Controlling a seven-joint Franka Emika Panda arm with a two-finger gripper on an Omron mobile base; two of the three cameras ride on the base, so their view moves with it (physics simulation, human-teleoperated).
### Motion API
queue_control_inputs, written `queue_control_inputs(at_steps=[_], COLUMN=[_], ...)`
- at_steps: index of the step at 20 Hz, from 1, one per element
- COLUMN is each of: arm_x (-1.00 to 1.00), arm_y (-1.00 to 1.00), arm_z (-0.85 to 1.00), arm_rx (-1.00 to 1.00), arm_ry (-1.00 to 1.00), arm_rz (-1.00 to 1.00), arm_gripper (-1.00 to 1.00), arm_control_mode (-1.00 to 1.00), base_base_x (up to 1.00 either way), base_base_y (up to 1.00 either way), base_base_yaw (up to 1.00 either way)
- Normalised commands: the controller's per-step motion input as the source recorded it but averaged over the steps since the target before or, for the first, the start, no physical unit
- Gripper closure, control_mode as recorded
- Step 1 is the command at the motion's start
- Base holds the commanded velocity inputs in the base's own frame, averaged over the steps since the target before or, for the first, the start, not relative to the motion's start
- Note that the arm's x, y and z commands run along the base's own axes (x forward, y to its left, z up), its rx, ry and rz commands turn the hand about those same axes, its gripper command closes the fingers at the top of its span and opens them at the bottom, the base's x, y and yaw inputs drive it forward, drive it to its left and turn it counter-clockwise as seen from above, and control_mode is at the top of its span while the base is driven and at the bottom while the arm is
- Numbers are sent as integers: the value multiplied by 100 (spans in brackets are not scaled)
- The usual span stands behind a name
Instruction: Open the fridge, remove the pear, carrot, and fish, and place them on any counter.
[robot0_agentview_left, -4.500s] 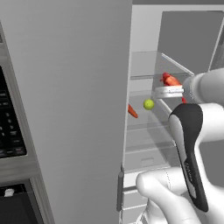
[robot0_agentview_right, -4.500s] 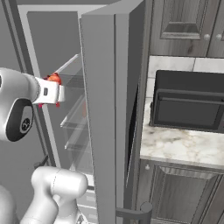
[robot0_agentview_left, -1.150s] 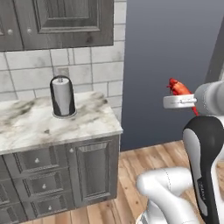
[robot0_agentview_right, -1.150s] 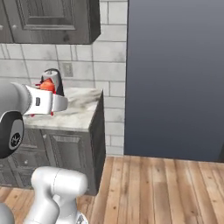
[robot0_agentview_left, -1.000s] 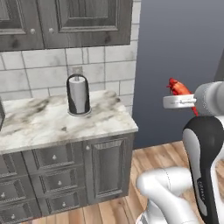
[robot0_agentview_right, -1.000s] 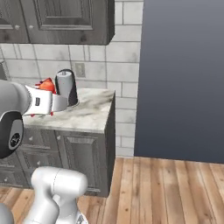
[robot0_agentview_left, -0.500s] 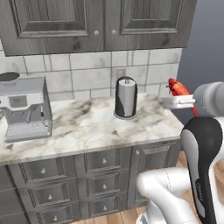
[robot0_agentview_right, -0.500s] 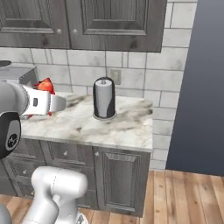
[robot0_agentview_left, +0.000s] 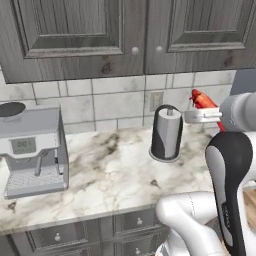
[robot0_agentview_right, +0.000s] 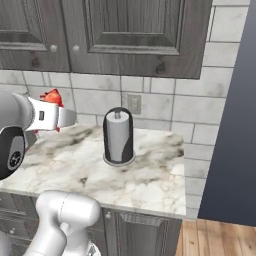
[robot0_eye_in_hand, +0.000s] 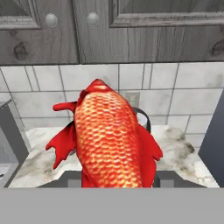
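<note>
Gripper (robot0_agentview_left: 199, 111) clamped on the fish (robot0_eye_in_hand: 111, 135), held in the air above the counter (robot0_agentview_left: 110, 170), right of the paper towel holder (robot0_agentview_left: 166, 132). Fingertips mostly hidden behind the fish, so grip contact is probably at its lower body. Coffee machine (robot0_agentview_left: 32, 150) sits at the counter's left end.

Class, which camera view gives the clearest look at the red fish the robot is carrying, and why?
The hand view: the fish sits close up, with scales and fins plain. In the left base view it is a small red shape above the hand; in the right base view only its red tip shows.
</note>
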Motion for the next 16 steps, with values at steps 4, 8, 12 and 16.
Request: queue_control_inputs(at_steps=[4, 8, 12, 16], arm_x=[0, 0, 24, 70], arm_y=[0, 0, 32, 58], arm_z=[0, -34, -94, -96], arm_rx=[0, -7, -14, -6], arm_ry=[0, 5, 22, 30], arm_rz=[0, 0, 1, 13], arm_gripper=[100, 100, 100, 100], arm_control_mode=[100, -100, -100, -100], base_base_x=[2, 0, 0, 0], base_base_y=[5, 0, 0, 0], base_base_yaw=[0, 0, 0, 0])
